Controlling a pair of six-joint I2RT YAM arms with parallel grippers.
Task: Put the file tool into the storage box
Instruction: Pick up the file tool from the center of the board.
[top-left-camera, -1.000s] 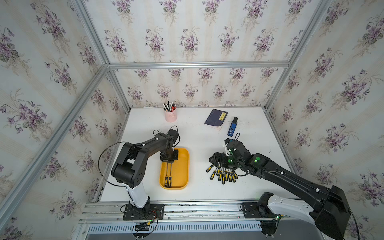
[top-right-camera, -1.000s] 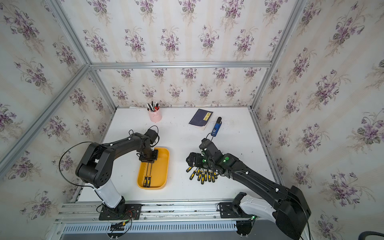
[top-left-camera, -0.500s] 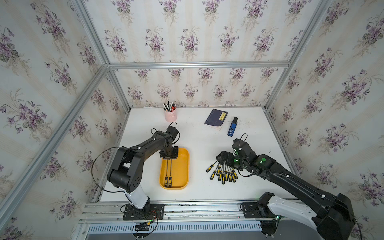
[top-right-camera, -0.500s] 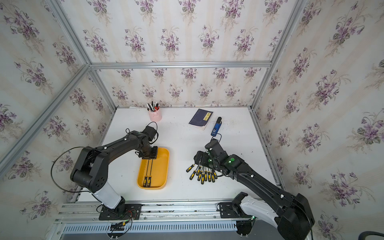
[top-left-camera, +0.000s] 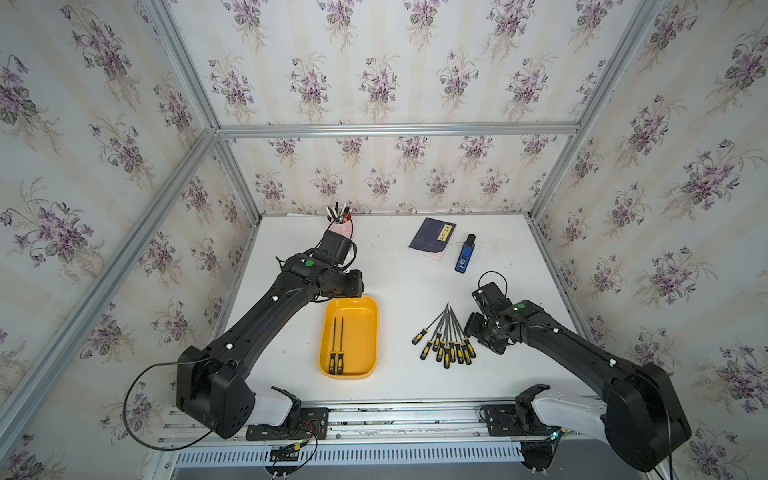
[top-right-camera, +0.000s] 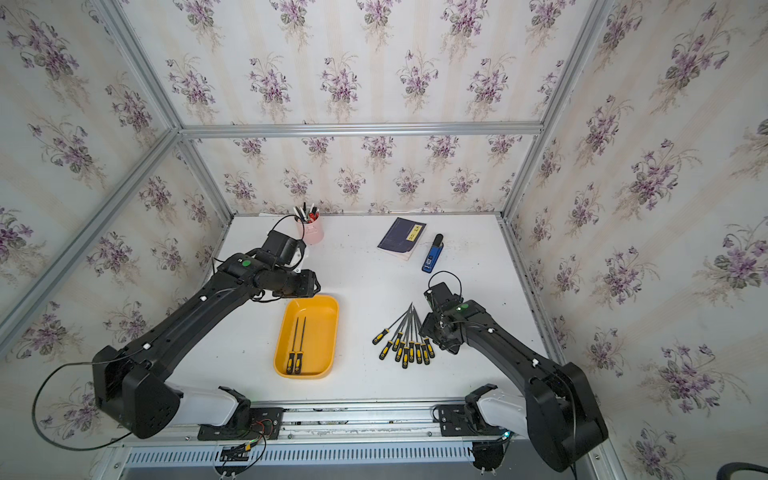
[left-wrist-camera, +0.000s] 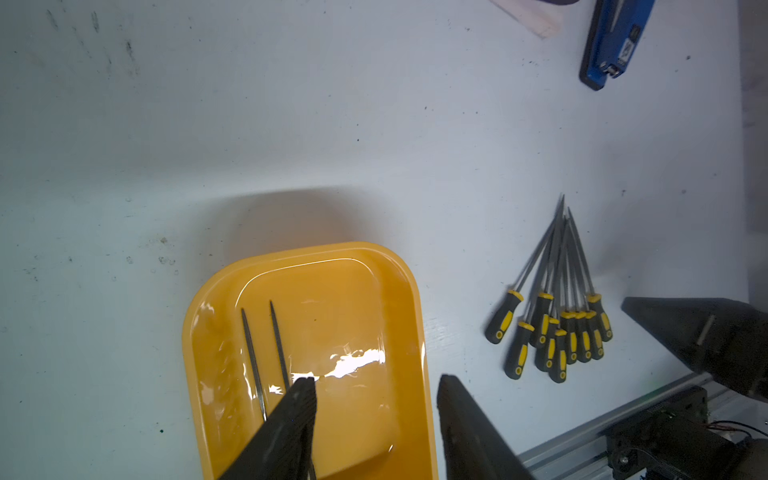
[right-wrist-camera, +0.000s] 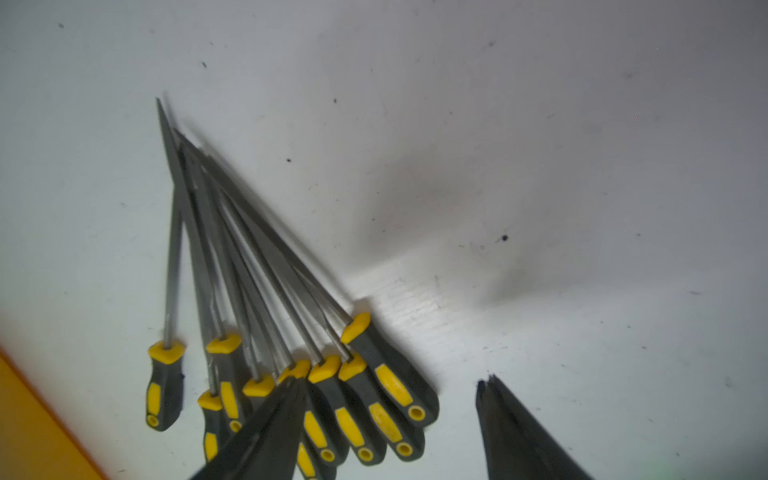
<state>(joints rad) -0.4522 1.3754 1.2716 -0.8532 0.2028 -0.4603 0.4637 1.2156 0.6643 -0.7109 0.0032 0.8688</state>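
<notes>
Across the lower middle of both top views, the storage box lies flat on the white table, with two files side by side in its left half. My left arm stretches from the lower left up to the box's far end, the wrist bent just beyond the rim. My right arm reaches in from the lower right, its wrist tipped down just beside the fan of loose files, right of the box.

Through the left wrist camera, my left gripper hangs by the box, fingers parted with nothing between them. One finger crosses in front of the two files' blades.

Through the right wrist camera, my right gripper hovers at the loose files' handles, fingers spread, grasping nothing. One fingertip overlaps the yellow-and-black handles; whether it touches them I cannot tell.
</notes>
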